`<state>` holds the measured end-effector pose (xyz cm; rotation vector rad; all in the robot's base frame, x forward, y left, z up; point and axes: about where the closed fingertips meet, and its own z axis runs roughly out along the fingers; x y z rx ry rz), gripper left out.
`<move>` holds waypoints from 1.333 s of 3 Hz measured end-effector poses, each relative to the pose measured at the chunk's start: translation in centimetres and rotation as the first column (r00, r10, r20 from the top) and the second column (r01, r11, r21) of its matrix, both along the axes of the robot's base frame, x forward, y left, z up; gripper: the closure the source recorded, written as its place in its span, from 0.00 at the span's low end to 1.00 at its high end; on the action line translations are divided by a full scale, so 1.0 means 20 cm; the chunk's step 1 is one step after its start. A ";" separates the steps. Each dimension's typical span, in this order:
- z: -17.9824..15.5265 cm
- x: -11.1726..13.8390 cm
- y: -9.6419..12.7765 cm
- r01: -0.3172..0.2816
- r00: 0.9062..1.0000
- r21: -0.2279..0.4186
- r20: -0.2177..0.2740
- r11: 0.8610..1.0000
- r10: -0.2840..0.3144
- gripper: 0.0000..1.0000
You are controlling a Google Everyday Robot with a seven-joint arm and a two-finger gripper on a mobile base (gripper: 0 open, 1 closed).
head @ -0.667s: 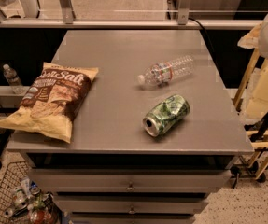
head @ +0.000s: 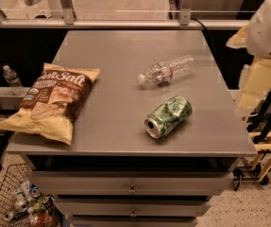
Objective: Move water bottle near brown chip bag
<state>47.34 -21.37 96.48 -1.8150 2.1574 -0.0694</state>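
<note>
The water bottle (head: 167, 71) lies on its side at the middle right of the grey table (head: 111, 126), white cap pointing left. The brown chip bag (head: 52, 100) lies flat at the table's left front, "Sea Salt" lettering up. My gripper (head: 254, 82) is off the table's right edge, a pale cream shape below the white arm (head: 267, 27), well to the right of the bottle and touching nothing on the table.
A crushed green can (head: 168, 116) lies just in front of the bottle. A small bottle (head: 12, 77) stands beyond the table's left edge. A wire basket (head: 12, 205) with cans sits on the floor at front left. Drawers (head: 132, 188) run below the tabletop.
The arm at the right edge has shifted slightly. Bottle, can and chip bag have not moved.
</note>
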 end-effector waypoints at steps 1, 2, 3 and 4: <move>-0.21 0.42 0.00 -0.224 0.972 -0.002 -0.078 0.975 0.223 0.00; -0.37 0.74 -0.02 -0.342 0.937 -0.025 -0.085 0.939 0.339 0.00; -0.39 0.97 0.02 -0.405 0.914 -0.044 -0.019 0.913 0.405 0.00; -0.42 1.09 0.07 -0.438 0.898 -0.031 0.025 0.899 0.439 0.00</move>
